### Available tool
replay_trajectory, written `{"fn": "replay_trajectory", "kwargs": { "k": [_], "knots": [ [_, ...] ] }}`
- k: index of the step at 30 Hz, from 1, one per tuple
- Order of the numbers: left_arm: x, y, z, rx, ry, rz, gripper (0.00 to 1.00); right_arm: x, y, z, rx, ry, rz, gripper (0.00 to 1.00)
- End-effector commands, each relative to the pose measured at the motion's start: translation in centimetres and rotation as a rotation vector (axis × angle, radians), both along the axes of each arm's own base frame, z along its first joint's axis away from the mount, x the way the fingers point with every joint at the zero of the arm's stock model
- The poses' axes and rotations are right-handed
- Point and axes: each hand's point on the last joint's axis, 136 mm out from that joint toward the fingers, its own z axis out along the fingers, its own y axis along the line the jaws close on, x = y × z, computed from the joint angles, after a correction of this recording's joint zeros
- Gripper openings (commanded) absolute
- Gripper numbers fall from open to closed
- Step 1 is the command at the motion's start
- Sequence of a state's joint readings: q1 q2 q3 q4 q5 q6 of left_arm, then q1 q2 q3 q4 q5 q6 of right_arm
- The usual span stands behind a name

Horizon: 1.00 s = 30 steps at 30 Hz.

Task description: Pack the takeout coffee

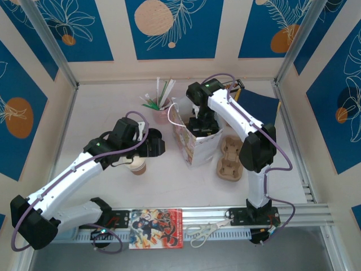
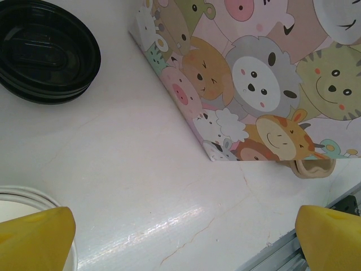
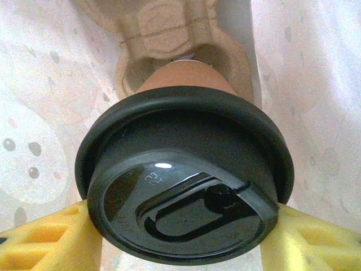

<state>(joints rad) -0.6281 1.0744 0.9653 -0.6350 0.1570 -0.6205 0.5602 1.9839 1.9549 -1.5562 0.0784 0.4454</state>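
A takeout coffee cup, kraft-brown with a black lid on it, stands in a pulp carrier inside the cartoon-animal paper bag. My right gripper reaches down into the bag, and its yellow fingers press on both sides of the lid. A second brown cup, open and white inside, stands on the table under my left wrist. Its white rim shows beside one finger of my left gripper, which hangs open over bare table.
A stack of black lids lies left of the bag. A spare pulp carrier sits to the bag's right, and a pink cup of straws behind it. Scissors and a printed card lie on the near rail.
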Motion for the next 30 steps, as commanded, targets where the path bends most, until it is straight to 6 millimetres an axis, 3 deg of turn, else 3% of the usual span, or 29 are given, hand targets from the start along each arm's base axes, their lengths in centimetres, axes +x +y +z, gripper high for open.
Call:
{"fn": "replay_trajectory", "kwargs": {
  "k": [1,17,30],
  "knots": [
    [-0.1,0.0,0.1,-0.017,0.003,-0.007,1.00,0.2,0.0,0.5,0.010,-0.011,0.002,0.64],
    [-0.1,-0.6,1.2,-0.078,-0.037,-0.023,1.00,0.5,0.0,0.4,0.015,-0.013,0.000,0.64],
    [-0.2,0.1,1.9,-0.090,-0.085,0.002,1.00,0.8,0.1,0.2,0.021,-0.011,-0.002,0.64]
  ]
}}
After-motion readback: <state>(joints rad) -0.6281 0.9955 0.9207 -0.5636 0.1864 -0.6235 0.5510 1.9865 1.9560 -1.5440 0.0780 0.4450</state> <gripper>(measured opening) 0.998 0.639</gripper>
